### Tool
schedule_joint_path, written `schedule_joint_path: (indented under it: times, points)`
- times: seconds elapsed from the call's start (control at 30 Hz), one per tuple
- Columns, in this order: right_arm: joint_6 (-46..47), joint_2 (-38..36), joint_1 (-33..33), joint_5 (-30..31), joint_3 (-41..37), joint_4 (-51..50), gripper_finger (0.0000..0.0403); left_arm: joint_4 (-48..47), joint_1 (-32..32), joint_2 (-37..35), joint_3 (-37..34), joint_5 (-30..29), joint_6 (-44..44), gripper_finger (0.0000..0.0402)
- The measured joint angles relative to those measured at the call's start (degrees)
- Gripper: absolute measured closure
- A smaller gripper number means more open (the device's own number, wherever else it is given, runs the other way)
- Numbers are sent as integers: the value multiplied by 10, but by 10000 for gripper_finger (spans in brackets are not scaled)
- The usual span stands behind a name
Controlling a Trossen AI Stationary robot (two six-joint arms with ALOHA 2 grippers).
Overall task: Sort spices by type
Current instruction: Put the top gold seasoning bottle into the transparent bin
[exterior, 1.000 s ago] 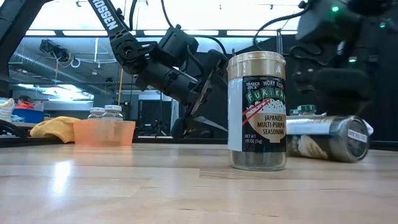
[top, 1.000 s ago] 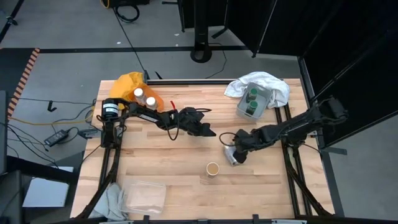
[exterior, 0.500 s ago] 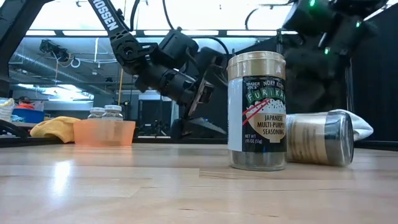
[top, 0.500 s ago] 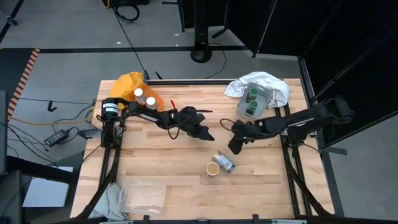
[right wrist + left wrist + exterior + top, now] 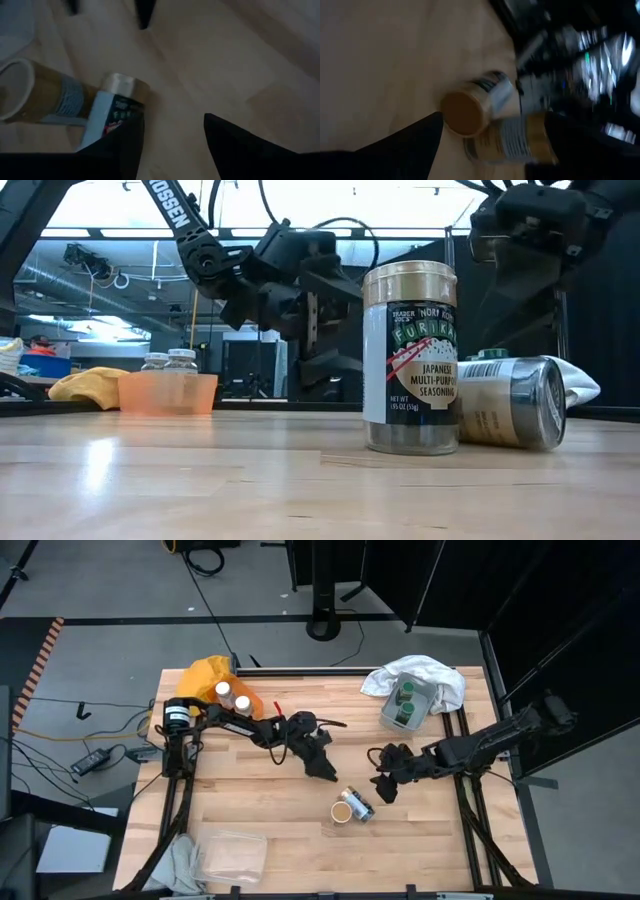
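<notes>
Two tan-lidded spice jars sit near the table's middle: one stands upright [image 5: 342, 811] [image 5: 410, 360], the other lies on its side [image 5: 358, 804] [image 5: 512, 402] against it. Two white-lidded jars [image 5: 231, 696] stand in the orange tray, and two green-lidded jars [image 5: 404, 705] stand in the grey tray. My left gripper [image 5: 325, 770] [image 5: 492, 150] hovers open just beyond the tan pair, toward the far-left. My right gripper [image 5: 383, 790] [image 5: 172, 145] is open, right of the lying jar, and touches nothing.
A clear plastic tray [image 5: 233, 855] and a grey cloth [image 5: 180, 862] lie at the near-left corner. A yellow cloth [image 5: 200, 673] lies under the orange tray [image 5: 168, 392], and a white cloth [image 5: 420, 672] under the grey tray. Bare wood stretches along the near edge to the right.
My right gripper has come off the lying tan jar, risen, and now hovers beside it. The jar has rolled and turned toward the upright jar and now rests against it. My left gripper has moved toward the near edge, closer to both jars, and turned.
</notes>
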Motion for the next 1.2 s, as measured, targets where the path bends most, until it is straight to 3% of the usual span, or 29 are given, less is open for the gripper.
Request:
schedule_joint_path:
  times: [0.2,0.33,0.6,0.9,1.2]
  points:
    - [-1,0,28,-6,0,15,189,0,-6,0,16,-21,117,46]
    - [-18,7,83,-41,0,19,189,0,-6,0,26,-30,131,46]
    - [-4,20,167,-28,0,25,197,-7,-6,0,27,-29,164,46]
    - [16,126,169,-31,0,57,206,-6,-6,0,27,-31,167,46]
    - [2,197,116,-34,0,125,206,-8,-6,0,27,-35,148,46]
